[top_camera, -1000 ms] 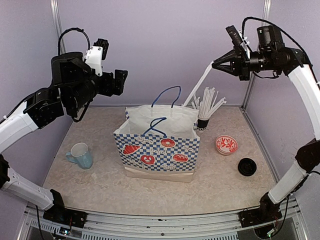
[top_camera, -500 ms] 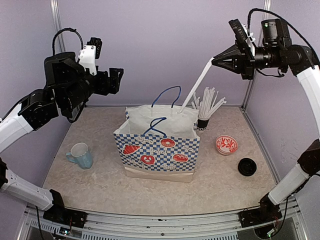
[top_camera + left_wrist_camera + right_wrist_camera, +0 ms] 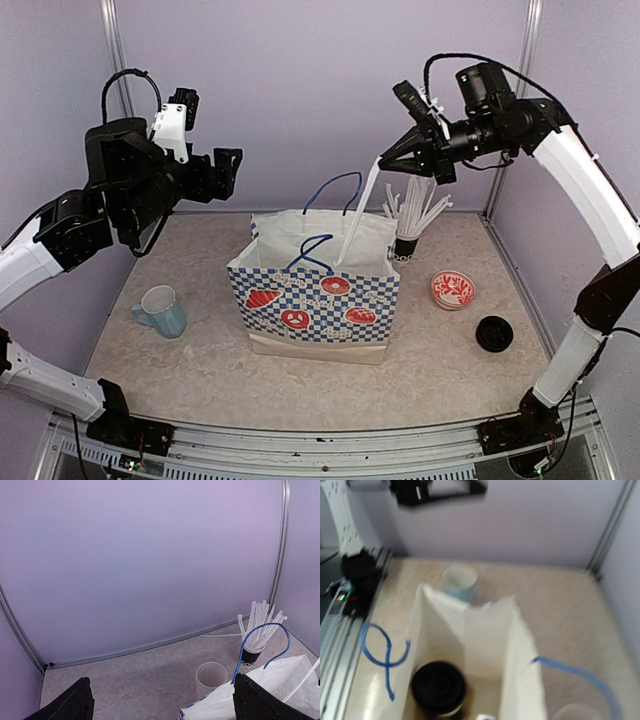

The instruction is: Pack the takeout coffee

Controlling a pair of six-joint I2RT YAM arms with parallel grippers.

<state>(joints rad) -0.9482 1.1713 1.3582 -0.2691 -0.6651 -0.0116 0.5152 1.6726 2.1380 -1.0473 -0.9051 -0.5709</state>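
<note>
High at 1 o'clock over the checked bag (image 3: 320, 300), right end effector (image 3: 385, 162) pinched shut on a white straw (image 3: 358, 215); left end effector (image 3: 228, 170) spread wide, empty, at 10 o'clock. Inside the bag, lidded takeout coffee (image 3: 439, 687). Could snag the straw on the bag's rim, bending it or tugging the bag over. Marbled beige bench (image 3: 200, 380), lilac walls (image 3: 300, 80).

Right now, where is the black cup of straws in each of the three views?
Top view: the cup of straws stands right of centre, at the right rear corner of the paper bag.
Left wrist: lower right, the cup of straws just above the paper bag.
Right wrist: not in it; only the open paper bag, seen from above.
Shared landmark: the paper bag with blue handles.
</note>
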